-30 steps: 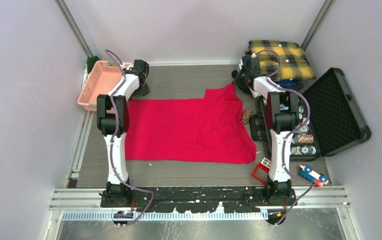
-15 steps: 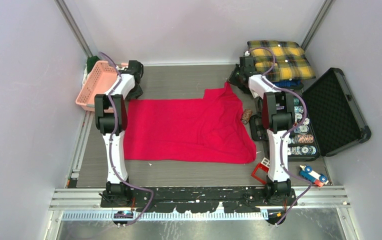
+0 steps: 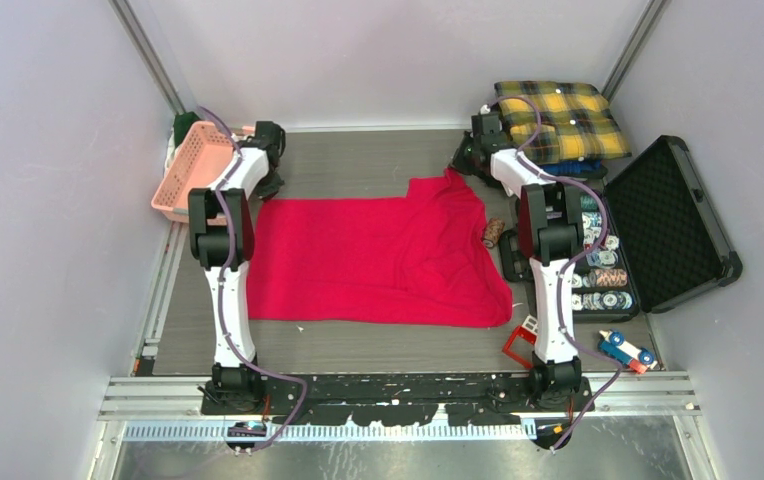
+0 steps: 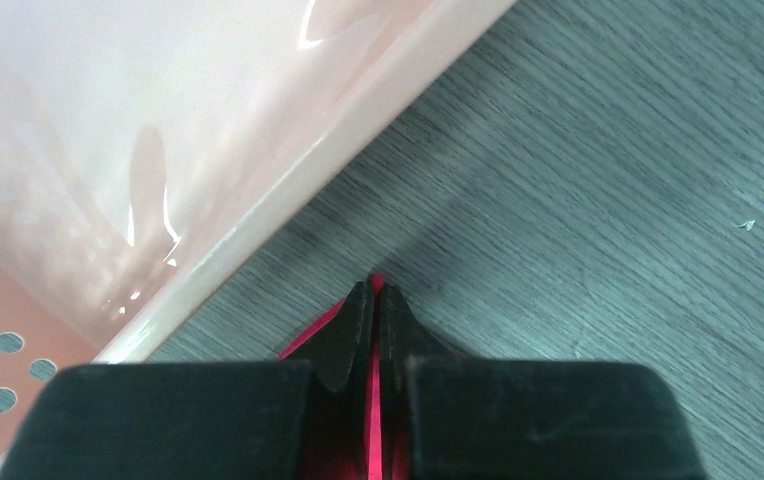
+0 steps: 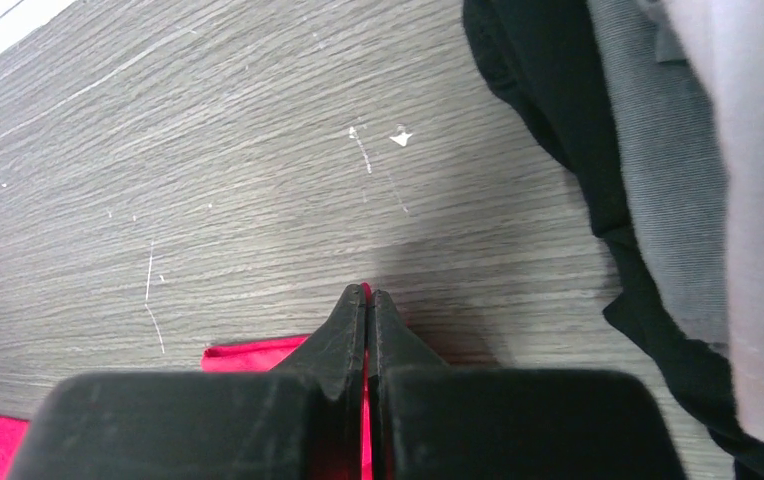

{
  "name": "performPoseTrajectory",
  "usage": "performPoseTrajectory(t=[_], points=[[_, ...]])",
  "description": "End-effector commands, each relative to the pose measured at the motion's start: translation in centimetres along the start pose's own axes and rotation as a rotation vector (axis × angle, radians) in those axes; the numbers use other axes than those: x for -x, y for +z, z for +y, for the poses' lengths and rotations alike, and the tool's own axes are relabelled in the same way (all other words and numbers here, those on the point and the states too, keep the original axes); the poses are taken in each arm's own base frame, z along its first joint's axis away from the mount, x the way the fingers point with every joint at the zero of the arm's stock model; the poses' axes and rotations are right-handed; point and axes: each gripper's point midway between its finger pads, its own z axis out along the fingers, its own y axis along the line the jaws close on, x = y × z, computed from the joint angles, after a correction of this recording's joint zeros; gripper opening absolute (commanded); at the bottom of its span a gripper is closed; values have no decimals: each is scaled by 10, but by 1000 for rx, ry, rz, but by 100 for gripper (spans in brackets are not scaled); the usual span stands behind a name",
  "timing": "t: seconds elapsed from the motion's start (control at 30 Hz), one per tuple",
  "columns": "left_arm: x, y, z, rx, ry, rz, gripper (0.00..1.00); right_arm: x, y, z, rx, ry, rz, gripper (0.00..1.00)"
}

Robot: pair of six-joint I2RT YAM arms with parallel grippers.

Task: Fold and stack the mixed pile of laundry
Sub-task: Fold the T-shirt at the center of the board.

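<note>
Plaid: yellow-and-black plaid button shirt (image 3: 563,120) lies folded, just beyond the right hand (image 5: 366,296) — done, I judge.
Red: plain bright red cloth T-shirt (image 3: 378,260) lies flat on the grey wood-grain counter (image 3: 378,160), between the hands.
Hands: left hand (image 4: 375,290) and right hand each clamp a far corner.
Left: fold it, stack it.

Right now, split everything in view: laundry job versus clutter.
Job: red T-shirt; yellow plaid shirt.
Clutter: pink basket; black case; poker chips; toy car; small roll.
</note>
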Motion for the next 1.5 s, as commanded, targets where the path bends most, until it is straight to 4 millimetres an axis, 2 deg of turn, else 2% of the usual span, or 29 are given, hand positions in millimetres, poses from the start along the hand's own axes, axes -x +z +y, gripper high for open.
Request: performPoseTrajectory(t=[0.0, 0.17, 0.37, 0.57, 0.77, 1.0, 1.2, 1.47], points=[[7, -15, -3, -44, -28, 4, 0, 23, -16, 41, 78, -48, -67, 1], [13, -36, 2, -67, -12, -4, 0, 39, -49, 73, 116, -79, -108, 1], [8, -59, 10, -103, -14, -7, 0, 37, -94, 78, 102, -111, -108, 1], [4, -88, 27, -127, -22, -44, 0, 25, -132, 65, 60, -153, -102, 1], [-11, -101, 38, -157, -18, -48, 0, 5, -157, 46, 22, -175, -83, 1], [-32, -102, 49, -161, -7, -31, 0, -13, -188, 32, 11, -180, -79, 1], [-38, -105, 59, -151, -17, -42, 0, -28, -208, 14, -36, -179, -79, 1], [-42, -104, 74, -124, -33, -46, 0, -57, -231, -12, -83, -155, -69, 1]])
